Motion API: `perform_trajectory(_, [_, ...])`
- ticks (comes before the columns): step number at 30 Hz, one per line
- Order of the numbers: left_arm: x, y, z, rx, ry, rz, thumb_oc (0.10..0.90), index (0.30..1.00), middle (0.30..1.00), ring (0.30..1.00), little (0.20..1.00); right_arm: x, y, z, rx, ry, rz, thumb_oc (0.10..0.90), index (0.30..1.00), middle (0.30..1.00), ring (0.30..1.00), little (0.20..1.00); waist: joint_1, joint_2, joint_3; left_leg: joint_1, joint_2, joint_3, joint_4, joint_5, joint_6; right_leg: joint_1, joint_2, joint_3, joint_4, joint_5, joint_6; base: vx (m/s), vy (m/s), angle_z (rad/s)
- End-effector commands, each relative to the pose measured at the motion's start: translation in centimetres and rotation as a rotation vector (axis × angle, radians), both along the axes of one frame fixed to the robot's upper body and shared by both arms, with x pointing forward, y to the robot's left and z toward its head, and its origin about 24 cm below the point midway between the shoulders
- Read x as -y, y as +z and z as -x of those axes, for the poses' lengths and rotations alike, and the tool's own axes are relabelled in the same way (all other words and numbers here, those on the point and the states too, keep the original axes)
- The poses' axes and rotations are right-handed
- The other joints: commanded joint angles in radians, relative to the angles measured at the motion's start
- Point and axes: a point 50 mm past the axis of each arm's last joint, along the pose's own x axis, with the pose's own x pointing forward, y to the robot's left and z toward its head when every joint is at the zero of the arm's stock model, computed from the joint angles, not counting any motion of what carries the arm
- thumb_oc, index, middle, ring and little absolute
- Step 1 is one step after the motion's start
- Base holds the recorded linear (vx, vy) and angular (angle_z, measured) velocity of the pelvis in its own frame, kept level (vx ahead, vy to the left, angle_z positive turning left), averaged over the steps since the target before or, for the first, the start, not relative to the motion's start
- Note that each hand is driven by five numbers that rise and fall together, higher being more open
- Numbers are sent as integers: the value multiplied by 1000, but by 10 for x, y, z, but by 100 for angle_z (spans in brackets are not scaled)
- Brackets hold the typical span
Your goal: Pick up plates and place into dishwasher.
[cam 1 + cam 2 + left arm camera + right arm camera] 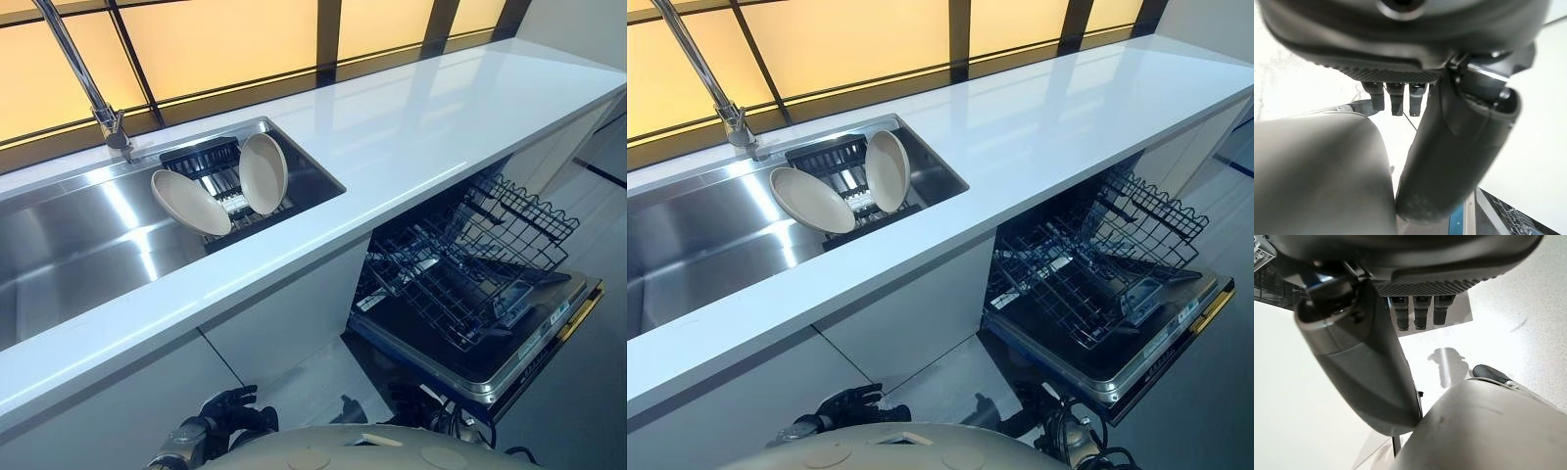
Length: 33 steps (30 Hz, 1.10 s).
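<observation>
Two beige plates stand on edge in a black rack (209,157) at the right end of the steel sink (78,245): a left plate (191,203) leaning outward and a right plate (264,173) more upright. The dishwasher (509,362) stands open under the counter at the right, its wire rack (460,284) pulled out over the lowered door and holding no plates. My left hand (230,406) hangs low in front of the cabinet, far below the sink. In its wrist view the fingers (1396,100) hang relaxed and hold nothing. My right hand (1356,367) hangs likewise, fingers (1420,313) loose and empty.
A white counter (421,127) runs from the sink to the far right, above the dishwasher. A tall chrome faucet (83,73) rises behind the sink. White cabinet fronts (284,323) face me below the counter. A single wire rack (524,211) sticks out of the dishwasher.
</observation>
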Motion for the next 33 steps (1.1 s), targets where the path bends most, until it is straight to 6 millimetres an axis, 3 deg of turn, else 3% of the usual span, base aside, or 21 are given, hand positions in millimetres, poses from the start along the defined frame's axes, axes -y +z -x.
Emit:
perform_trajectory(1, [0, 2, -11, 15, -23, 14, 800, 900, 900, 900, 900, -2, 10, -28, 124, 21, -12, 800, 900, 900, 900, 900, 20, -15, 29, 105, -108, 36, 36, -238, 69, -151, 25, 12, 16, 99, 30, 0, 0, 0])
perform_trajectory(12, [-1, 5, -17, 61, 11, 55, 800, 900, 900, 900, 900, -4, 12, -33, 127, 33, -15, 800, 900, 900, 900, 900, 11, -12, 33, 105, -106, 39, 36, -237, 69, -158, 28, 22, 25, 97, 29, 0, 0, 0])
perform_trajectory(18, [10, 20, -53, 238, -2, 128, 800, 900, 900, 900, 900, -6, 15, -39, 131, 58, -15, 800, 900, 900, 900, 900, 6, -9, 40, 104, -107, 36, 33, -233, 70, -161, 31, 27, 28, 97, 27, 0, 0, 0])
perform_trajectory(20, [21, 29, -72, 299, -85, 178, 800, 900, 900, 900, 900, -8, 17, -43, 136, 65, -17, 800, 900, 900, 900, 900, 5, -7, 43, 104, -106, 36, 29, -229, 68, -162, 32, 28, 30, 98, 27, 0, 0, 0])
perform_trajectory(26, [54, 52, -104, 384, -315, 307, 800, 900, 900, 900, 900, -14, 21, -49, 146, 113, -14, 800, 900, 900, 900, 900, -12, 2, 46, 106, -104, 41, 24, -226, 69, -170, 36, 38, 36, 100, 31, -17, 2, -7])
perform_trajectory(29, [81, 78, -124, 447, -454, 421, 800, 900, 900, 900, 900, -19, 25, -54, 157, 137, -10, 800, 900, 900, 900, 900, -22, 7, 54, 106, -102, 43, 22, -226, 71, -175, 38, 46, 41, 99, 31, -36, 3, -7])
perform_trajectory(32, [109, 127, -147, 603, -555, 626, 800, 900, 900, 900, 900, -19, 29, -57, 168, 149, -7, 800, 900, 900, 900, 900, -26, 11, 65, 108, -103, 39, 19, -225, 76, -176, 40, 51, 42, 101, 32, -34, -6, -9])
perform_trajectory(33, [119, 149, -153, 651, -537, 772, 800, 900, 900, 900, 900, -19, 30, -57, 170, 146, -6, 800, 900, 900, 900, 900, -25, 11, 68, 110, -103, 37, 17, -225, 77, -173, 40, 50, 40, 102, 33, 0, 0, 0])
